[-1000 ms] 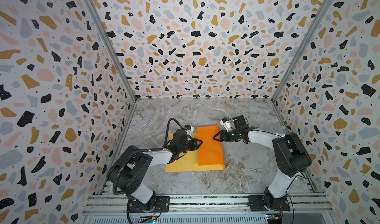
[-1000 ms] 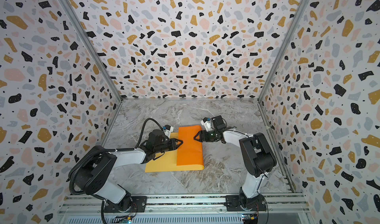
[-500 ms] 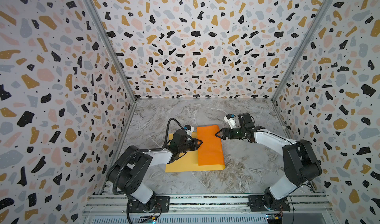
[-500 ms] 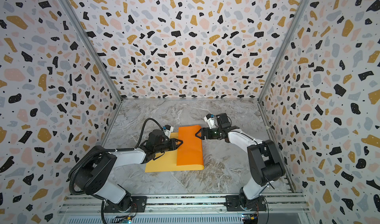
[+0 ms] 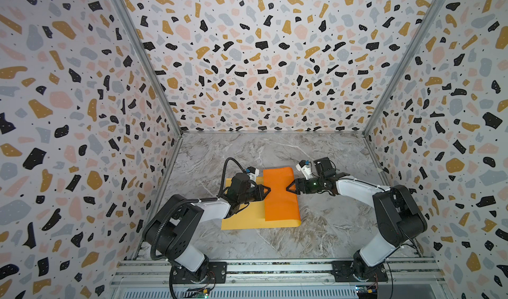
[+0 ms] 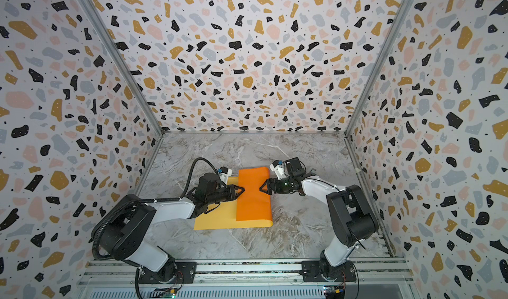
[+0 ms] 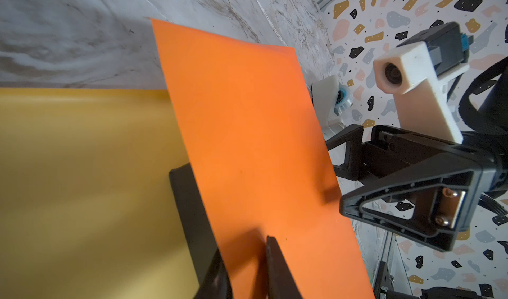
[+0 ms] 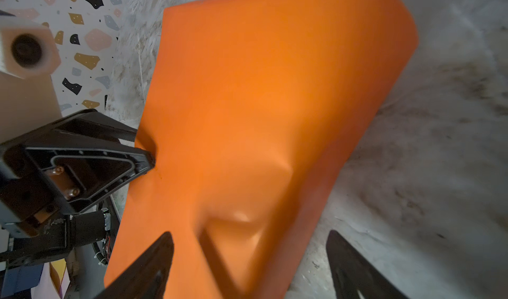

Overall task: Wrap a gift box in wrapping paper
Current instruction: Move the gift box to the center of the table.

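Orange over mustard-yellow: recording the wrapping paper (image 5: 242, 219) lying flat on the grey marble tabletop (image 5: 324, 237), roughly mid-table and nearer the front rail (image 5: 275, 267) than the back wall. Noting its right-hand part turned over leftward as an orange flap (image 5: 280, 198), covering about half of the mustard face. Finding the fold along the right side rounded and loose, not creased.

Seeing only a dark, sharp-cornered sliver of the gift box (image 7: 189, 207) in the left wrist view, resting on the mustard face and tucked under the flap's free edge. Finding it fully hidden in both top views. Noting raised ridges in the orange surface in the right wrist view.

Logging the left gripper (image 5: 268, 191) at the flap's free edge, fingers drawn close together and pinching the paper, one above it and one beneath. Failing to settle any hold on the box edge as well.

Logging the right gripper (image 5: 290, 186) opposite, at the rounded fold, fingers spread wide and grasping nothing, one hanging over the orange surface and one over bare marble. Failing to confirm any contact with the paper there.

Observing both grippers facing each other across the flap. Noting terrazzo-patterned walls (image 5: 261, 50) enclosing the table on three sides.
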### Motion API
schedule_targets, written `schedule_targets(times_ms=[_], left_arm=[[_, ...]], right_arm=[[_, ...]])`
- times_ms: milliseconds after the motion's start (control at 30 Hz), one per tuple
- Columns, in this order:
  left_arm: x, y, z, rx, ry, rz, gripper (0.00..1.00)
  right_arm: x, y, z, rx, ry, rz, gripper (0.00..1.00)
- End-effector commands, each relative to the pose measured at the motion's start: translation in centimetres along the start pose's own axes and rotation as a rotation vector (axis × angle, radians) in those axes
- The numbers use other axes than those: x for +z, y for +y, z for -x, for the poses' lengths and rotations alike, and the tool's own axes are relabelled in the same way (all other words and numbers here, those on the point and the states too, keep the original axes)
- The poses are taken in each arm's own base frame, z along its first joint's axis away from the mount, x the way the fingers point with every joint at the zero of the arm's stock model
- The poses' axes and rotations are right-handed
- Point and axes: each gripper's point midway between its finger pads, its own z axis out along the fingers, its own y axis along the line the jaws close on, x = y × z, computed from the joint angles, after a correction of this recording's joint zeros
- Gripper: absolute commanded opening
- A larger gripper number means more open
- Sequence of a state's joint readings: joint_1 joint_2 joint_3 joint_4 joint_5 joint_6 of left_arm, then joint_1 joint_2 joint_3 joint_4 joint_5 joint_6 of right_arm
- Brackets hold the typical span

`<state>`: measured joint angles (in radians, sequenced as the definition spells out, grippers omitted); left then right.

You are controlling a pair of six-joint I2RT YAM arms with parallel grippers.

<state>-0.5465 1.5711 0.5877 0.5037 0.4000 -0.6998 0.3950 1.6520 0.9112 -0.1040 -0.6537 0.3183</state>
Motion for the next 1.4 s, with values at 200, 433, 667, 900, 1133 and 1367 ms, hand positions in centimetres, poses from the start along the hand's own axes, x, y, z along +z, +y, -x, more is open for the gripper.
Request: schedule_targets(times_ms=[200, 433, 667, 900, 1133, 1367], left_arm=[[-0.2, 4.6, -5.4, -0.051, 0.163, 0.166, 0.19], [-0.1, 4.6, -5.3, -0.05, 0.161, 0.165, 0.19], [-0.1, 4.5, -5.1, -0.049, 0.157, 0.167, 0.21], [0.0, 3.7, -3.5, -0.048, 0.123, 0.163, 0.38], [-2.6, 3.4, -0.2, -0.025, 0.009, 0.23, 0.6], [-9.1, 9.1, 0.5, -0.109, -0.137, 0.413, 0.7]], right_arm=[[0.0, -1.3, -0.5, 0.02, 0.017, -0.011, 0.87], [0.8, -1.5, -1.6, 0.102, 0.062, 0.038, 0.89], [1.2, -2.9, -2.9, 0.137, 0.087, -0.014, 0.89], [1.3, -3.7, -3.6, 0.153, 0.088, -0.047, 0.88], [1.4, -4.1, -4.4, 0.162, 0.092, -0.055, 0.87], [1.3, -3.9, -4.2, 0.151, 0.085, -0.051, 0.87]])
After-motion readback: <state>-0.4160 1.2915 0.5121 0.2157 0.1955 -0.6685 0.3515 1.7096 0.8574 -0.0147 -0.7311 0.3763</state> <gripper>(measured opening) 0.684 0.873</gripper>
